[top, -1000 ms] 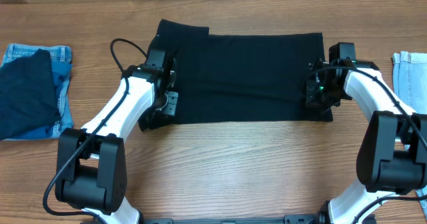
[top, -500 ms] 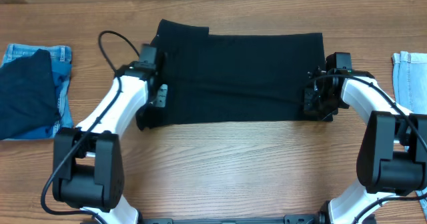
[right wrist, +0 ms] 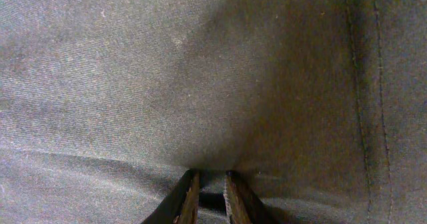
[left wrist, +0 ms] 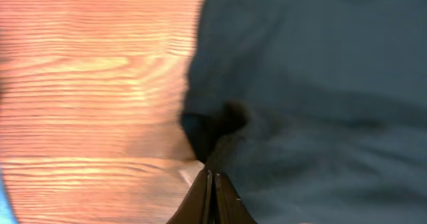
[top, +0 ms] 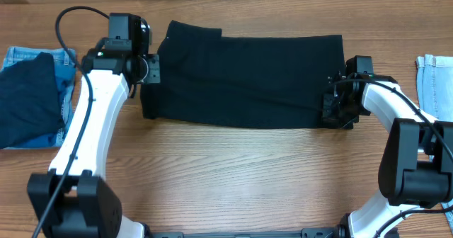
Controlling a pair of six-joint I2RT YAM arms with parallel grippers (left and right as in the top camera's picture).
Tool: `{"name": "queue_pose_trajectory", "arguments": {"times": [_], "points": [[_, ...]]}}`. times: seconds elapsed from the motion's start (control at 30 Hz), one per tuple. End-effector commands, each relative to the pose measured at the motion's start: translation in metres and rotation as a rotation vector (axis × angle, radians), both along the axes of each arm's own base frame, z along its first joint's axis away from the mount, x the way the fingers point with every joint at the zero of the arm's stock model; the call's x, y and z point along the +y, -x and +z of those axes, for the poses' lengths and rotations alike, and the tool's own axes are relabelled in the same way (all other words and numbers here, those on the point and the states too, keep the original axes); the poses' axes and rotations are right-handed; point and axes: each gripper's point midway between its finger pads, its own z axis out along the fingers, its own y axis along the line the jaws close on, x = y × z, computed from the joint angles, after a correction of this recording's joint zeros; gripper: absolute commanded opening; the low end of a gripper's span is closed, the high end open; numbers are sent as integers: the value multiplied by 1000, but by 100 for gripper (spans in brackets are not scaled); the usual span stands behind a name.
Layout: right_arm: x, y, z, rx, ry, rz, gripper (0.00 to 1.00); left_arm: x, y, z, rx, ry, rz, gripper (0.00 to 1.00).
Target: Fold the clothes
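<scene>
The clothes (top: 248,75), a plain black garment, lie spread wide across the wooden table (top: 233,174). My left gripper (top: 150,70) is at the garment's left edge, its jaws pressed shut on a pinch of the black fabric. In the left wrist view the cloth (left wrist: 320,71) bunches up toward the shut gripper (left wrist: 212,173), with bare wood to its left. My right gripper (top: 331,110) sits at the garment's front right corner. In the right wrist view its narrow jaws (right wrist: 212,174) stand slightly open on the fabric (right wrist: 167,71).
At the far left a dark navy garment (top: 28,100) lies on light blue denim (top: 67,57). Another light blue denim piece (top: 433,82) shows at the right edge. Bare wood runs along the table's front.
My left gripper has moved from the garment's front left corner back and to the left, drawing that corner with it and closing fully. The right gripper has barely moved.
</scene>
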Motion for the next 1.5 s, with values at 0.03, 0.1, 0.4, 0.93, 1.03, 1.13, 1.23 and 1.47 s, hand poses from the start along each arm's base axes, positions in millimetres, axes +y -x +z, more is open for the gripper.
{"name": "queue_pose_trajectory", "arguments": {"times": [0.03, 0.1, 0.4, 0.93, 1.03, 1.13, 1.23, 1.47], "points": [[-9, 13, -9, 46, 46, -17, 18, -36, 39, -63, 189, 69, -83, 4], [-9, 14, -9, 52, 46, -17, 18, -25, 52, -94, 252, 16, -62, 4], [-8, 16, -9, 60, 45, -17, 18, 28, 39, -95, 184, -254, 58, 4], [-8, 17, -9, 63, 45, -16, 19, -58, 53, -85, 268, 151, -290, 4], [-8, 17, -9, 62, 45, -16, 19, -48, 66, -129, 327, 147, -262, 4], [-8, 17, -9, 65, 45, -16, 19, 1, 60, -166, 382, -40, -126, 4], [-8, 18, -9, 67, 45, -16, 19, 45, 64, -176, 417, -142, 55, 4], [-8, 18, -9, 67, 45, -16, 19, 80, 83, -174, 477, -110, 180, 4]]}}
